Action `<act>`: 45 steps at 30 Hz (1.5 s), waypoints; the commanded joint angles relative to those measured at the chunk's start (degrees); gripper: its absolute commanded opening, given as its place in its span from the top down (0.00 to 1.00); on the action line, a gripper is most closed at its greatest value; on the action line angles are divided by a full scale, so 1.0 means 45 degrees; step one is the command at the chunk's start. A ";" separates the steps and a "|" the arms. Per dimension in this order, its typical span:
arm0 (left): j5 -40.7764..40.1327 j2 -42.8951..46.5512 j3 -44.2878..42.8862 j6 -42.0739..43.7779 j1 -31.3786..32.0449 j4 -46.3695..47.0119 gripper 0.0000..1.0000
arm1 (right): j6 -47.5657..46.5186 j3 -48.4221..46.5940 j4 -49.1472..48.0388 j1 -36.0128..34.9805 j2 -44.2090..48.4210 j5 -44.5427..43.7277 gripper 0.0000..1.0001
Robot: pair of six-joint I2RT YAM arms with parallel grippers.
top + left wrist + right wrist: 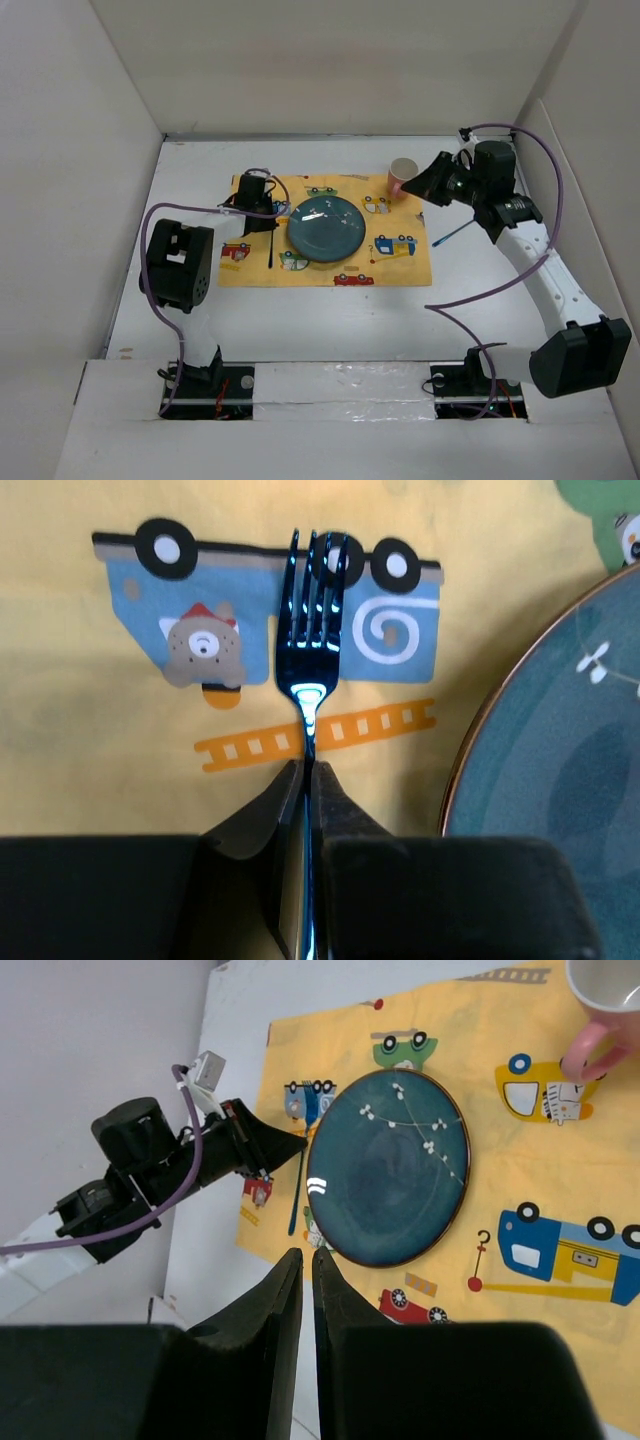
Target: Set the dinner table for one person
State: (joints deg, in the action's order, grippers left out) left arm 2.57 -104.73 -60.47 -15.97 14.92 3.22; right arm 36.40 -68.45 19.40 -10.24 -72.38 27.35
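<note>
Left gripper: jaws clamped on fork handle, tines over yellow mat, just left of plate. Fork looks stiff, slick, light; hold near the neck. Right gripper: jaws barely parted, empty, near pink mug. The bench underlies the mat.

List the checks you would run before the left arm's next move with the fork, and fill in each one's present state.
1. Grip: left gripper is clamped on the dark metal fork: ok.
2. Spot: the fork is over the yellow car-patterned cloth mat, left of the round dark teal plate without overlapping it: ok.
3. Contact: is the fork resting on the mat? Cannot tell.
4. Other arm: right gripper is empty, jaws barely parted, near the pink mug and far from the fork: ok.
5. Remaining item: thin blue utensil lies off the mat on the white table: not ok.
</note>
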 commanded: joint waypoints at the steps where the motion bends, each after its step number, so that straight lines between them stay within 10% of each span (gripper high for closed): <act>1: -0.0083 0.0011 -0.0332 0.0052 -0.0014 0.0065 1.00 | -0.0492 -0.0102 0.0279 -0.0011 0.0088 -0.0550 0.85; 10: -0.0453 0.0478 -0.0586 0.0072 -0.0014 -0.0677 0.88 | -0.0746 -0.0143 0.1118 0.0653 -0.0088 -0.1892 0.90; 17: -0.0452 0.3578 -0.2087 -0.0336 0.0141 -0.2080 0.43 | -0.1001 0.0621 0.1958 0.1806 -0.0242 -0.6908 1.00; 23: -0.0415 0.6431 -0.2950 -0.0494 0.1040 -0.3703 0.49 | -0.0843 -0.0786 0.2683 0.3192 -0.3031 -0.8402 0.61; 45: 0.0679 0.8976 -0.1271 -0.0455 0.1314 -0.4623 0.51 | -0.0160 -0.1371 0.1588 0.3975 -0.7567 -0.8520 0.59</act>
State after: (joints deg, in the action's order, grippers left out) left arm 3.31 -66.57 -66.98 -17.10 20.56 -20.23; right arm 34.52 -71.55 29.06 7.81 -105.73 -10.83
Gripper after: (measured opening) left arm 0.492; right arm 0.413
